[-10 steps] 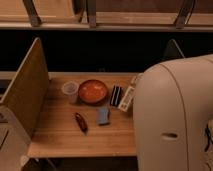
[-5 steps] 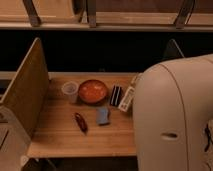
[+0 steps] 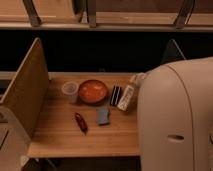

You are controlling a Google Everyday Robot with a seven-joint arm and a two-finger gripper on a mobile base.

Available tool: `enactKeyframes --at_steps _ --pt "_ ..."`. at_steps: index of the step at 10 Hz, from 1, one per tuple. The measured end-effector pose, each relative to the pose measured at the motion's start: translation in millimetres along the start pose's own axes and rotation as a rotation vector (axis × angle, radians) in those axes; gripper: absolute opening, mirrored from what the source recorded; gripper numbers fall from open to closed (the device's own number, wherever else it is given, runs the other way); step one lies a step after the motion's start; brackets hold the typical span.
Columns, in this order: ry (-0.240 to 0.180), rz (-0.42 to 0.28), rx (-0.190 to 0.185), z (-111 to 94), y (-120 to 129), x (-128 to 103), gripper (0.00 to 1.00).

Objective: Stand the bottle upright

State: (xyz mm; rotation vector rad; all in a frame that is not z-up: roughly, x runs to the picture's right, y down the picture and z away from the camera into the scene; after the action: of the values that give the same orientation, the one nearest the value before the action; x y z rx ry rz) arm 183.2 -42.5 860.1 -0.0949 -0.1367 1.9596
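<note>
Worktop of pale wooden planks (image 3: 60,140), seen from the front and above. At the left edge stands an upright wooden divider panel (image 3: 27,85). Next comes a translucent plastic cup (image 3: 70,91), upright, just beside a round orange-red bowl (image 3: 93,91). Nearer the front edge lies a small dark red elongated object (image 3: 81,122), flat, with a blue-grey rectangular pad (image 3: 103,116) to its right. Right of the bowl is a black ribbed rectangular block (image 3: 116,95). Just beside it, on its right, a slim whitish-cream plastic bottle (image 3: 129,96) lies on its side, paler cap end towards the far edge. A large white rounded robot casing (image 3: 175,120) fills the right side. The hand is outside the camera view, pressed together.
</note>
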Motion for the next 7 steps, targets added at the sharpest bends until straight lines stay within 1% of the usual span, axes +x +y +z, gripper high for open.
enactKeyframes --at_steps 3,6,7 --pt "-0.013 -0.106 -0.023 -5.7 19.0 -6.6 0.00" --pt "-0.010 -0.163 -0.028 -7.6 24.3 -4.2 0.00" --pt "-0.009 -0.173 -0.032 -8.3 25.7 -2.9 0.00"
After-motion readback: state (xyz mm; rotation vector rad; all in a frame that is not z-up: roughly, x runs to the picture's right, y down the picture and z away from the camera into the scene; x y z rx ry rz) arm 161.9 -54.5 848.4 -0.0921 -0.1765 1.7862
